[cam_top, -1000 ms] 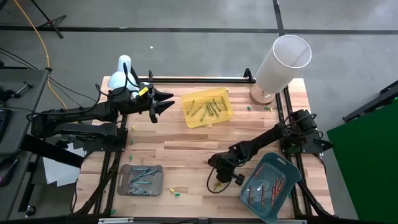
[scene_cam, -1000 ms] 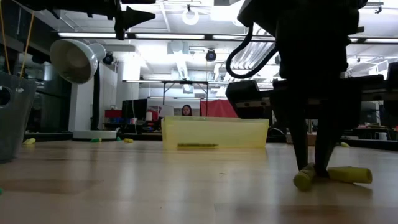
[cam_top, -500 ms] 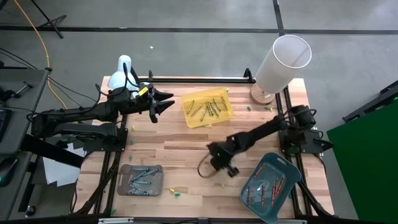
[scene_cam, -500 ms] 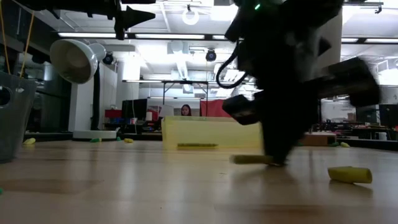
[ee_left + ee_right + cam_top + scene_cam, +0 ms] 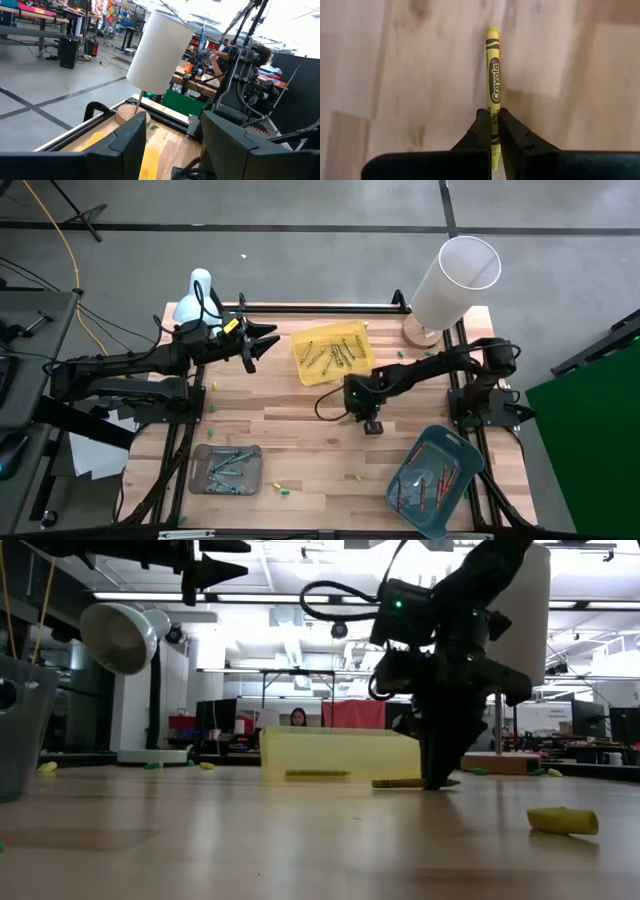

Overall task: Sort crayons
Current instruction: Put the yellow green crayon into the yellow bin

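My right gripper (image 5: 352,402) is over the table's middle, just on the near side of the yellow tray (image 5: 335,352), and is shut on a yellow-green crayon (image 5: 494,75). In the low view that crayon (image 5: 400,783) sticks out level from the fingertips, in front of the tray. Several crayons lie in the yellow tray, the grey tray (image 5: 227,468) and the teal tray (image 5: 435,480). My left gripper (image 5: 270,337) hangs open, raised over the far left, pointing level toward the yellow tray. My right gripper pinches the crayon's wrapper (image 5: 494,106) between its two fingers (image 5: 482,125), about a third of the way from one end. The fingers come steeply from above. The crayon lies level and low over the wood; I cannot tell whether it touches the table.
A tall white cylinder (image 5: 455,275) stands on a round base at the far right corner. A white lamp (image 5: 195,295) sits at the far left. Loose crayon bits lie near the front edge (image 5: 352,477) (image 5: 283,490), and a yellow stub (image 5: 562,820) shows in the low view.
My right gripper has carried the yellow-green crayon from beside the teal tray toward the far edge, up to the yellow tray, rolling its wrist on the way. The crayon has left the yellow stub, which stays where it lay.
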`<state>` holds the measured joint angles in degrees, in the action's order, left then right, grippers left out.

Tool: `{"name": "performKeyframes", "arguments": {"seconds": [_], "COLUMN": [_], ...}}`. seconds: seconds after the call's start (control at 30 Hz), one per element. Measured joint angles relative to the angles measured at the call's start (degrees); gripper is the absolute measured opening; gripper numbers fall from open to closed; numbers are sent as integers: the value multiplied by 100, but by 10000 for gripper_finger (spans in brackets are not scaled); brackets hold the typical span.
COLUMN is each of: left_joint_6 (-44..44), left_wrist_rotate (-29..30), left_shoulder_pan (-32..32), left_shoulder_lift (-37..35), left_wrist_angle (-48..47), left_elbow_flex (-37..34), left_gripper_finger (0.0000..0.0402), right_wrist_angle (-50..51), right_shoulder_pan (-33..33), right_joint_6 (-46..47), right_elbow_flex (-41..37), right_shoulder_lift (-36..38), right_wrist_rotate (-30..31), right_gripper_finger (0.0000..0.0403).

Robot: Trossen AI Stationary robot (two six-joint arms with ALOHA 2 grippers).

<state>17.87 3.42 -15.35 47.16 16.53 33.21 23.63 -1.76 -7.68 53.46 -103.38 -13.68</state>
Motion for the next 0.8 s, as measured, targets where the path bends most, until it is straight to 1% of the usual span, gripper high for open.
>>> {"name": "performKeyframes", "arguments": {"seconds": [0.17,0.27,0.4,0.57,0.7,0.8], "left_joint_6": [-30,-135,-250,-166,-354,-459], "left_wrist_rotate": [37,97,157,195,107,-159], "left_shoulder_pan": [0,0,0,0,0,0], "left_shoulder_lift": [0,-1,-2,-2,-2,-2], "left_wrist_angle": [13,118,192,718,1107,1176], "left_elbow_flex": [0,0,0,0,0,0], "left_gripper_finger": [181,181,181,181,181,181], "right_wrist_angle": [241,-207,-782,-2019,-3596,-4783], "right_shoulder_pan": [-143,-268,-539,-985,-1272,-1303], "right_joint_6": [-425,-552,-353,431,1414,1902], "right_elbow_flex": [-113,-70,-75,-64,-58,-58], "right_shoulder_lift": [587,1054,1578,2192,2469,2451], "right_wrist_rotate": [307,251,150,103,60,62], "right_gripper_finger": [0,0,0,0,0,0]}}
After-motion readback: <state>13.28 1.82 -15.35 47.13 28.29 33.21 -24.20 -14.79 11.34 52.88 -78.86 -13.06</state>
